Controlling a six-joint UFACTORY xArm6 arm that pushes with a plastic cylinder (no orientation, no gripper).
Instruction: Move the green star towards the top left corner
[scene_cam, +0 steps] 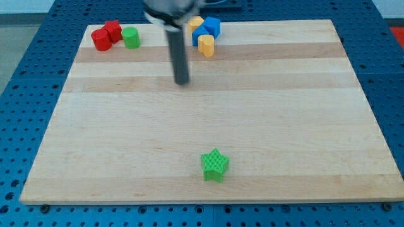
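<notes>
The green star lies near the view's bottom edge of the wooden board, slightly right of centre. My tip is in the upper middle of the board, well above and a little left of the star, not touching any block. The rod looks blurred.
At the view's top left stand two red blocks and a green cylinder. At the top centre is a cluster of blue blocks and yellow blocks, just right of the rod. A blue perforated table surrounds the board.
</notes>
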